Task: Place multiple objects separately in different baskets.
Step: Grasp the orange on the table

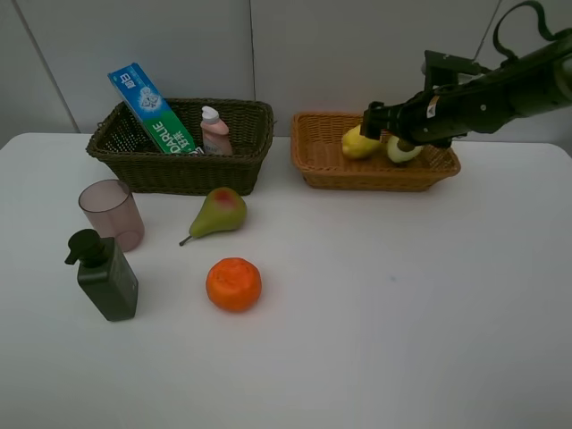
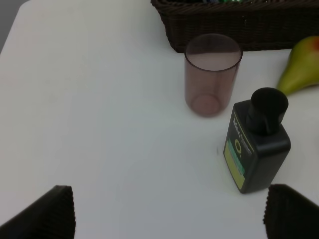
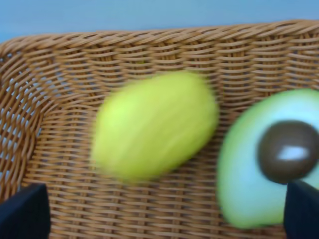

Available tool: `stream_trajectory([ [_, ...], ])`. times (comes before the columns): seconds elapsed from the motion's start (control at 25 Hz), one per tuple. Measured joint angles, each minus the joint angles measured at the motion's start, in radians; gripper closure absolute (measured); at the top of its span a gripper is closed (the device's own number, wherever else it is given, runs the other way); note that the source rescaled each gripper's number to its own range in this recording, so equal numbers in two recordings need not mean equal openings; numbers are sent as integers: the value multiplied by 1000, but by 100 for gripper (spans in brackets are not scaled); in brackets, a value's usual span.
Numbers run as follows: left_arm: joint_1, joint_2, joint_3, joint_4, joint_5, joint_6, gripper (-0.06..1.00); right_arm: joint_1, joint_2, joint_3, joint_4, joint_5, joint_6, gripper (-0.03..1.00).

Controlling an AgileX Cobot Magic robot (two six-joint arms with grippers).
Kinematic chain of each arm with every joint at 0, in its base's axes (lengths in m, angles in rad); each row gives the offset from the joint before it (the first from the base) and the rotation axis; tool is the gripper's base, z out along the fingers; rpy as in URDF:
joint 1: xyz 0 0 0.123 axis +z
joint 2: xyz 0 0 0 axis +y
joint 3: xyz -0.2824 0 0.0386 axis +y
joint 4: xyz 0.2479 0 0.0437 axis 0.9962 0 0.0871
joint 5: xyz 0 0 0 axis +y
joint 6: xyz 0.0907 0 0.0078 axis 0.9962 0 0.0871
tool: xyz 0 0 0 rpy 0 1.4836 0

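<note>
My right gripper (image 1: pixel 385 130) hovers over the light orange-tan basket (image 1: pixel 375 179), open, its fingertips (image 3: pixel 22 211) wide apart with nothing between them. Below it the lemon (image 3: pixel 154 124), blurred, lies free beside the avocado half (image 3: pixel 271 159) in that basket (image 3: pixel 149 50). From above, the lemon (image 1: pixel 358 143) and avocado half (image 1: pixel 402 150) show there too. The dark basket (image 1: pixel 179 170) holds the toothpaste box (image 1: pixel 152 109) and small pink bottle (image 1: pixel 214 132). On the table are the pear (image 1: pixel 219 212), orange (image 1: pixel 233 284), pink cup (image 1: pixel 112 213) and pump bottle (image 1: pixel 105 275). My left gripper (image 2: pixel 169 219) is open, short of the pump bottle (image 2: pixel 256 147) and cup (image 2: pixel 212 74).
The white table (image 1: pixel 402 304) runs to a pale wall behind both baskets. In the left wrist view the pear (image 2: pixel 301 64) lies beside the dark basket (image 2: pixel 224 25), just past the pump bottle. The left arm does not show in the high view.
</note>
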Motion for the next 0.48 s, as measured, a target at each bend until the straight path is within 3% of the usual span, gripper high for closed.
stream_trajectory([
  [0.48,0,0,0,0,0,0,-6,0,-1,-1,-33,45,0,-3],
])
